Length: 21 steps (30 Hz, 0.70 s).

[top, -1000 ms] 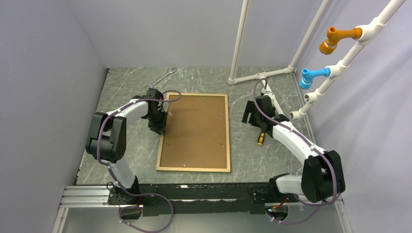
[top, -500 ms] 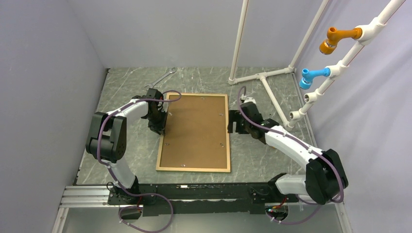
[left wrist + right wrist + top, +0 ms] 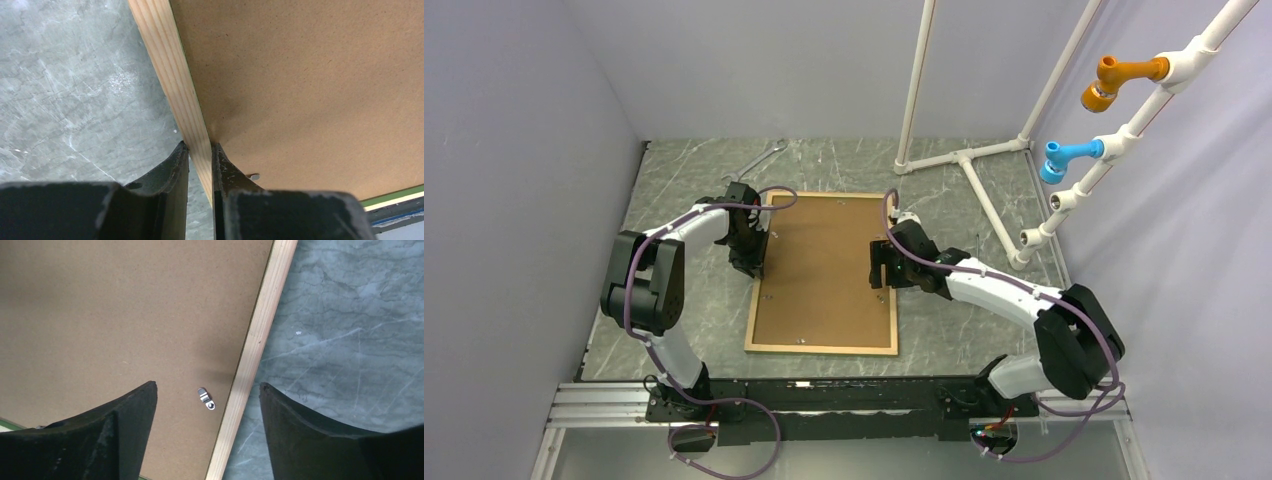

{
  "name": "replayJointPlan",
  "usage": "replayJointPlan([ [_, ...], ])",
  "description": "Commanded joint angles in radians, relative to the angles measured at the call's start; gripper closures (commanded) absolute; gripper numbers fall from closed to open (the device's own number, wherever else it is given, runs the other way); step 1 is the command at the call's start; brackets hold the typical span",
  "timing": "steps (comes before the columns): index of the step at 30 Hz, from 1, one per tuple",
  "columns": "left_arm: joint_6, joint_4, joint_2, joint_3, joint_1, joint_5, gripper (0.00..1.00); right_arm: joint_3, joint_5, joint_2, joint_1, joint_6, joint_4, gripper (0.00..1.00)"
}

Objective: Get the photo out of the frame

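Observation:
The frame (image 3: 822,349) lies face down on the table, its light wood rails around a brown backing board (image 3: 827,270). The photo is hidden under that board. My left gripper (image 3: 753,264) is shut on the frame's left rail (image 3: 170,65), one finger outside it and one on the board side; the left wrist view shows the grip (image 3: 200,146). My right gripper (image 3: 880,266) is open and empty, hovering over the right rail (image 3: 260,330). Its fingers straddle the rail and a small metal clip (image 3: 206,398) on the board (image 3: 125,315).
A silver wrench (image 3: 759,160) lies at the back left beyond the frame. A white pipe stand (image 3: 969,165) rises at the back right, with orange (image 3: 1114,80) and blue (image 3: 1064,157) fittings. Grey walls close in on three sides.
My right arm has swung left from the bare table beside the frame to over the frame's right rail. My left gripper has stayed on the left rail.

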Motion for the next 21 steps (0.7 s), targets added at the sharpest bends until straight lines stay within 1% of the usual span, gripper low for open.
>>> replayJointPlan([
  [1,0.027,-0.007,-0.052,0.001,-0.003,-0.008,0.83,-0.056,-0.090,-0.035,-0.060,0.009,0.106,0.29],
  [2,0.024,0.000,-0.062,-0.005,-0.002,-0.012,0.78,-0.065,-0.108,-0.032,-0.081,0.008,0.116,0.32],
  [5,0.018,0.016,-0.091,-0.019,0.003,-0.025,0.65,-0.088,-0.166,-0.023,-0.132,-0.005,0.147,0.35],
  [9,0.019,0.040,-0.141,-0.039,0.005,-0.046,0.53,-0.094,-0.211,0.001,-0.168,-0.028,0.174,0.36],
  [11,0.019,0.057,-0.172,-0.053,0.006,-0.050,0.48,-0.085,-0.205,0.015,-0.170,-0.035,0.179,0.41],
  [14,0.016,0.085,-0.231,-0.079,0.007,-0.060,0.43,-0.083,-0.193,0.028,-0.170,-0.039,0.190,0.45],
  [16,0.015,0.101,-0.252,-0.091,0.007,-0.066,0.40,-0.084,-0.188,0.035,-0.170,-0.036,0.195,0.47],
  [21,0.019,0.101,-0.242,-0.083,0.008,-0.063,0.39,-0.070,-0.125,0.053,-0.167,-0.044,0.170,0.47],
])
